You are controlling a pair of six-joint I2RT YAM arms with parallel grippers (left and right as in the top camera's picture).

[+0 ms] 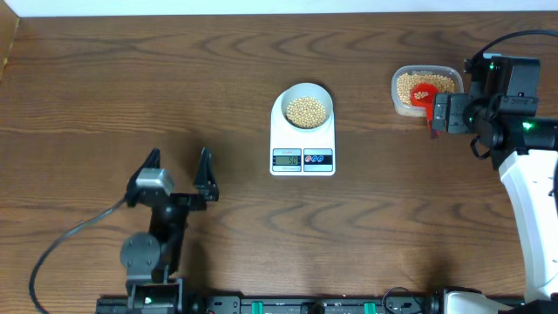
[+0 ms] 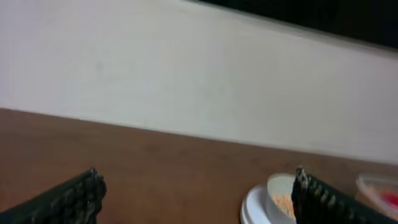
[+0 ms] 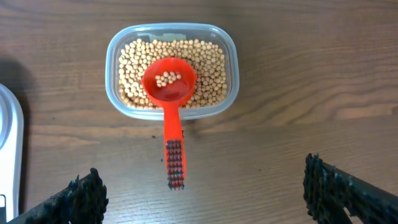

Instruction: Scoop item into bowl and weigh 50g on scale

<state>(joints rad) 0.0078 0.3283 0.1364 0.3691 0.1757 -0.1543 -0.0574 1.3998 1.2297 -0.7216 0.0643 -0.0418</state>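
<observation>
The pale bowl [image 1: 306, 91] stands on the white scale [image 1: 302, 146], holding tan beans [image 1: 306, 110]. More beans [image 3: 211, 68] fill a clear tub [image 1: 425, 73]. A red scoop [image 3: 169, 84] rests in the tub with a few beans in it, its handle sticking out over the table. My right gripper [image 3: 208, 190] is open and empty, high above the table; in the overhead view it [image 1: 438, 113] sits beside the tub. My left gripper [image 1: 179, 164] is open and empty at the front left. Its wrist view [image 2: 199, 196] shows the bowl [image 2: 278, 190] and the scale [image 2: 252, 210] at the lower right.
The wooden table ends at a pale wall [image 2: 199, 81] at the back. A cable [image 1: 61, 249] trails from the left arm at the front left. The right arm's white base [image 1: 536, 218] stands at the right edge.
</observation>
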